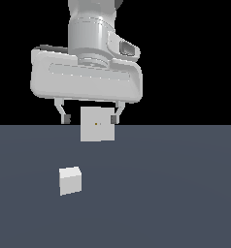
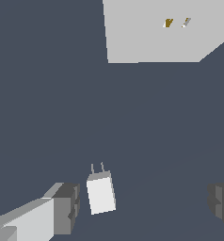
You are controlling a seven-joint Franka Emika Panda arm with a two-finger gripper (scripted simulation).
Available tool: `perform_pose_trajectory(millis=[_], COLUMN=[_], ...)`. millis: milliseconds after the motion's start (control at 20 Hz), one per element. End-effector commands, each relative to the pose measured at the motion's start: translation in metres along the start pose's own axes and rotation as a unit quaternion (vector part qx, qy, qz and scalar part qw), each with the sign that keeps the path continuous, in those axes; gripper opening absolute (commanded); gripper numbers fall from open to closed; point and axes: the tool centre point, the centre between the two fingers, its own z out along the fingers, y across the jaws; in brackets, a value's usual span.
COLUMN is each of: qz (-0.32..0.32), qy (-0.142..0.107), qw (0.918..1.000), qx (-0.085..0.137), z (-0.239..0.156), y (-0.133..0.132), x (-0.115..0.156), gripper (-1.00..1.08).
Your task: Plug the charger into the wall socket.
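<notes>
— Our gripper (image 1: 90,116) hangs above the floor (image 1: 175,193), fingers (image 2: 62,209) spread wide, nothing between them.
— We see the charger (image 1: 70,180) lying on the floor, apart from the wall socket (image 1: 97,124).

exterior view low, level, facing the arm, wrist view looking down, both share charger (image 1: 70,180) (image 2: 101,193)

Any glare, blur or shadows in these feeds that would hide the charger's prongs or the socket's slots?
Exterior view: flat, even lighting, no cast shadows or glare; the charger shows as a plain cube, prongs not visible; the wall socket shows only a tiny dot. Wrist view: sharp and without glare; both prongs on the charger are visible, and the socket is cropped but shows two small marks. The gripper is open.
</notes>
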Motion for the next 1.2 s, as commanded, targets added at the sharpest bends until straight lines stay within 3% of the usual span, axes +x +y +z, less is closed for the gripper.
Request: perform_pose_trajectory(millis=[0, 500, 1150], qz=[-0.025, -0.087, -0.095], qy=[0.005, 0.018, 0.019], qw=[0.9997, 0.9961, 0.9953], qx=[0.001, 0.002, 0.002], z=[0.011, 0.039, 0.053], y=[-0.010, -0.032, -0.035], x=[-0.011, -0.040, -0.045], gripper=[1.00, 1.00, 1.00])
